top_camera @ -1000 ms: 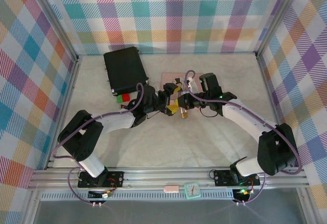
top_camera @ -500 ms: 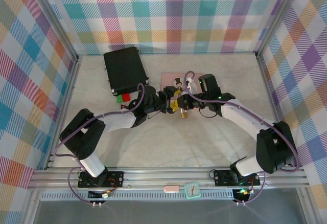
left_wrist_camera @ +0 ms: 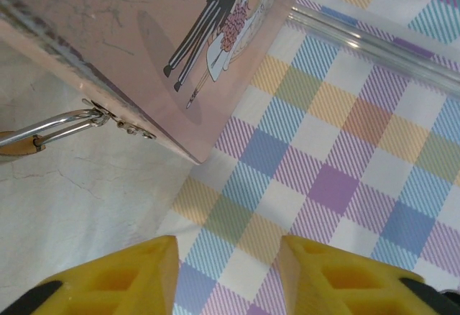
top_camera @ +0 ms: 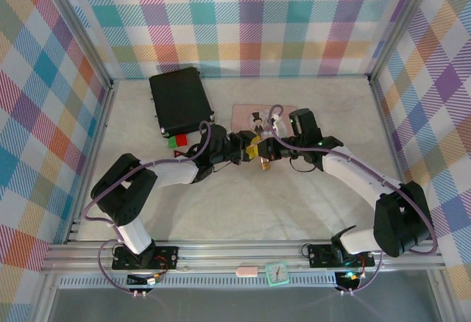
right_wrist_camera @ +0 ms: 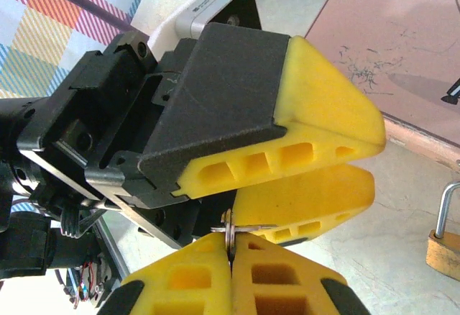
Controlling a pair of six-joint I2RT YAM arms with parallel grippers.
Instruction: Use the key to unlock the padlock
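Table [top_camera: 294, 204]: one padlock [right_wrist_camera: 444, 254], one key [right_wrist_camera: 231, 229], one tin [right_wrist_camera: 410, 42], left pincer [left_wrist_camera: 227, 263], right pincer [right_wrist_camera: 231, 259].

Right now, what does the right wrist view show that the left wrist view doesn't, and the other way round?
Right wrist view: the right gripper shut on the key, right in front of the left arm's black gripper housing. Left wrist view: the clasp on the tin's edge, where the thin shackle meets it, and the open gap between the left gripper fingers. Both: the pink tin, the padlock, the left gripper's yellow fingers, and the plaid wall.
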